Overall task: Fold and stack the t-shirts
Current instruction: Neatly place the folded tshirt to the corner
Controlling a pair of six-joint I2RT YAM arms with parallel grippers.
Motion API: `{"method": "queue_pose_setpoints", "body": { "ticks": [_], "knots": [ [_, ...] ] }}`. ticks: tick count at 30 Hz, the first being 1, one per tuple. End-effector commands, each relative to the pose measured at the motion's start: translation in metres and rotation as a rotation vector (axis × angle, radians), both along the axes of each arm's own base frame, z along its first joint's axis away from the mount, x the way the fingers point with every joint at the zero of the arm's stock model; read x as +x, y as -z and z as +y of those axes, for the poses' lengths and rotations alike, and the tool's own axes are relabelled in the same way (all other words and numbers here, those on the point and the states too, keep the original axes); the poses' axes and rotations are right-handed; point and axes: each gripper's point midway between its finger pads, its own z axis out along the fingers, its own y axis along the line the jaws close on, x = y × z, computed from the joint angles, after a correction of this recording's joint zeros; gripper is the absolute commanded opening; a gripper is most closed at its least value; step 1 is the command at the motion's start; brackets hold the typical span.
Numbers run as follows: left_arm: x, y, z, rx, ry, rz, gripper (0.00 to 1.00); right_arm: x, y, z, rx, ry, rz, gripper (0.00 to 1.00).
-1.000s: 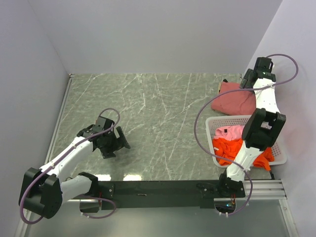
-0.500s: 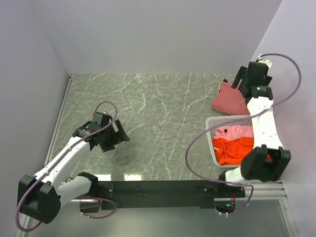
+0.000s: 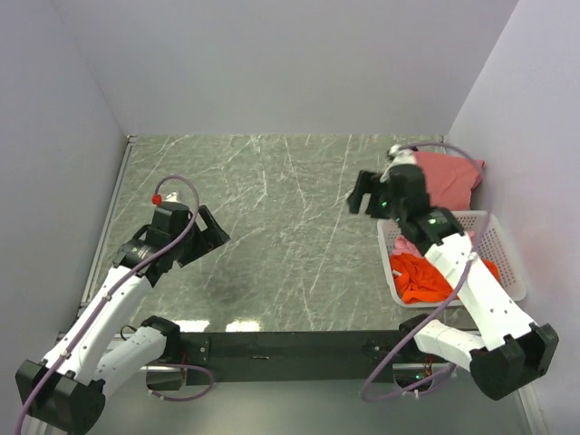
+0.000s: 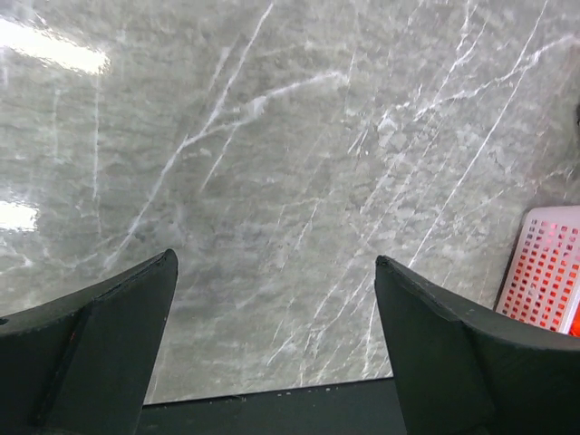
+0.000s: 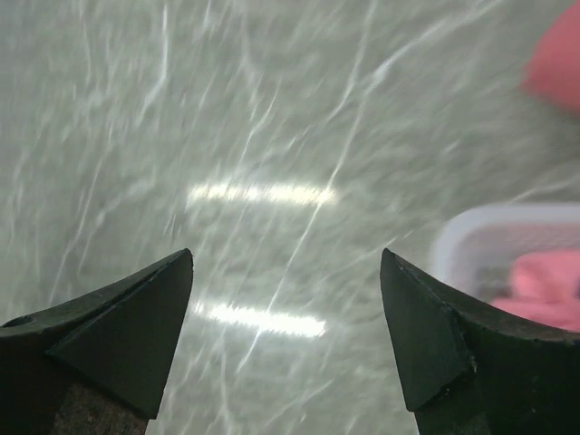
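At the left, the left gripper [image 3: 203,237] is held above the marble surface [image 3: 290,199] with its jaws spread wide and nothing between them. In the left wrist view only bare stone is seen between the two fingers [image 4: 100,335].

Towards the right of centre, the right gripper [image 3: 366,194] is raised over the surface just beside the white lattice basket [image 3: 506,263]. It too is released and empty, and its wrist view is blurred.

Behind the basket, in the far right corner, the brick-red t-shirt [image 3: 450,176] lies on the surface as a compact heap. Whether it is neatly folded cannot be told.

Inside the basket, the pink t-shirt [image 3: 406,246] is partly hidden under the right arm, and the orange t-shirt [image 3: 422,277] is crumpled at the near end.

All three garments are judged to be light, limp cloth that will drape, stretch and bunch as soon as it is lifted, so no shape will be kept in the air. A raised fold or ridge at the top of the crumpled orange t-shirt is probably the easiest place to be pinched for lifting out. Once a shirt is spread, shoulder seams and hem corners are better taken. The basket's lattice may be caught by a fingertip if a grasp is made too deep.
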Motion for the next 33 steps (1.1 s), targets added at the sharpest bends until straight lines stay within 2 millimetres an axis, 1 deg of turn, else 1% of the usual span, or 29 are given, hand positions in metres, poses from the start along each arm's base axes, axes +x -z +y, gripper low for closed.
{"method": "queue_pose_setpoints", "body": {
  "ticks": [1,3,4,5,7,8,11,15,23,28,33],
  "knots": [
    [0.006,-0.019,0.009,0.016,-0.039,-0.067,0.96,-0.031,0.03,0.059,0.091,-0.139,0.109,0.9],
    [0.005,-0.023,0.012,0.022,-0.05,-0.079,0.95,-0.048,0.054,0.082,0.082,-0.185,0.183,0.89],
    [0.005,-0.025,0.013,0.024,-0.055,-0.088,0.95,-0.055,0.062,0.09,0.079,-0.203,0.207,0.89],
    [0.004,-0.025,0.014,0.027,-0.055,-0.092,0.95,-0.068,0.071,0.106,0.062,-0.242,0.233,0.89],
    [0.004,-0.028,0.017,0.029,-0.063,-0.115,0.96,-0.08,0.085,0.117,0.065,-0.249,0.276,0.88],
    [0.003,-0.029,0.016,0.027,-0.059,-0.12,0.96,-0.087,0.087,0.125,0.065,-0.268,0.282,0.88],
    [0.003,-0.027,0.018,0.038,-0.058,-0.118,0.95,-0.092,0.086,0.135,0.077,-0.272,0.286,0.88],
    [0.006,-0.029,0.017,0.039,-0.054,-0.134,0.95,-0.088,0.077,0.14,0.075,-0.277,0.269,0.89],
    [0.011,-0.038,0.013,0.029,-0.029,-0.183,0.93,-0.085,0.073,0.138,0.045,-0.275,0.253,0.89],
    [0.013,-0.043,0.017,0.049,-0.036,-0.202,0.93,-0.087,0.077,0.14,0.046,-0.282,0.272,0.89],
    [0.013,-0.041,0.018,0.059,-0.026,-0.214,0.94,-0.086,0.078,0.139,0.041,-0.269,0.274,0.89]
  ]
}}
